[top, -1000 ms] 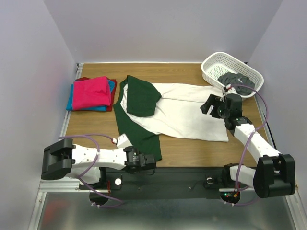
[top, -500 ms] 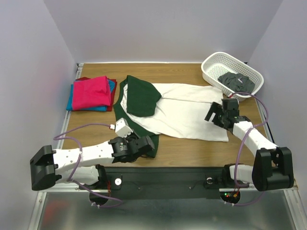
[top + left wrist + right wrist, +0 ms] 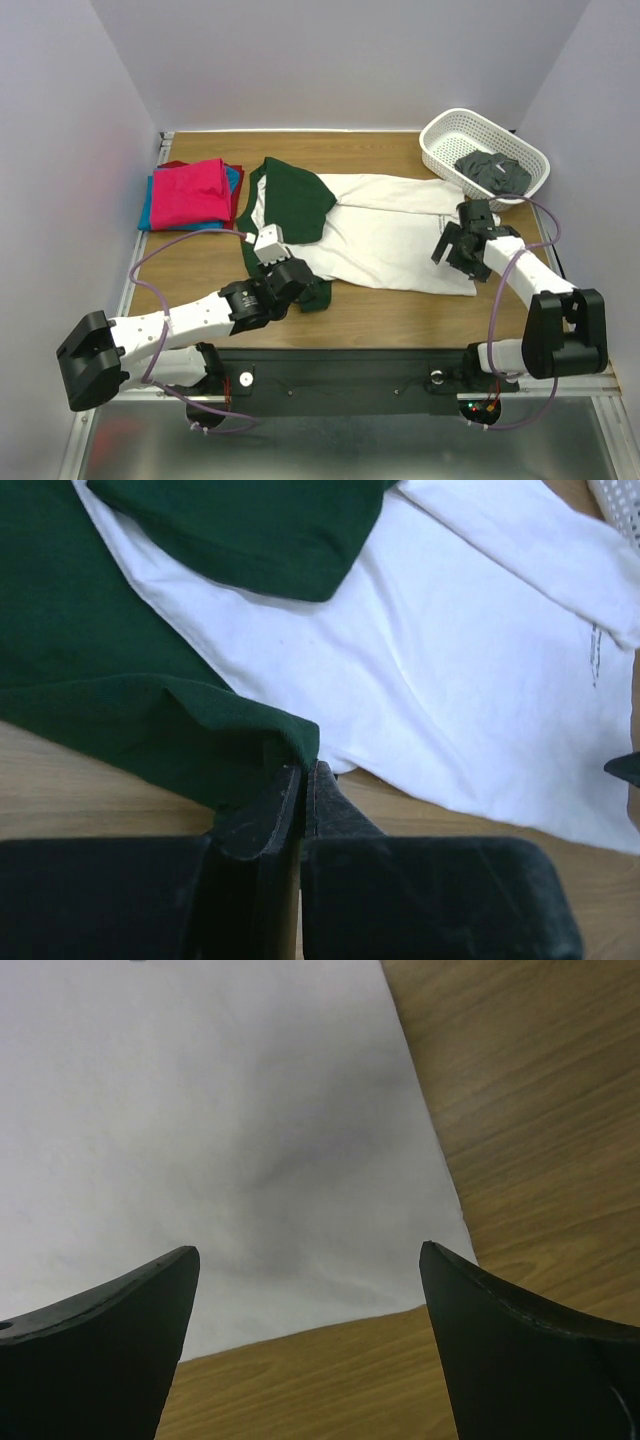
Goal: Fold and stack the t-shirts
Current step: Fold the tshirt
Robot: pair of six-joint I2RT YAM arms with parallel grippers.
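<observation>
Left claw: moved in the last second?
Yes. The left claw, shut on the green sleeve, has moved away from the table's near edge.

No text, label, brand, number or sign can be read in any view; the sole candidate is a thin dark marking [image 3: 593,656] near the right edge of the white shirt [image 3: 480,690] in the left wrist view, possibly print, too small to make out.
</observation>
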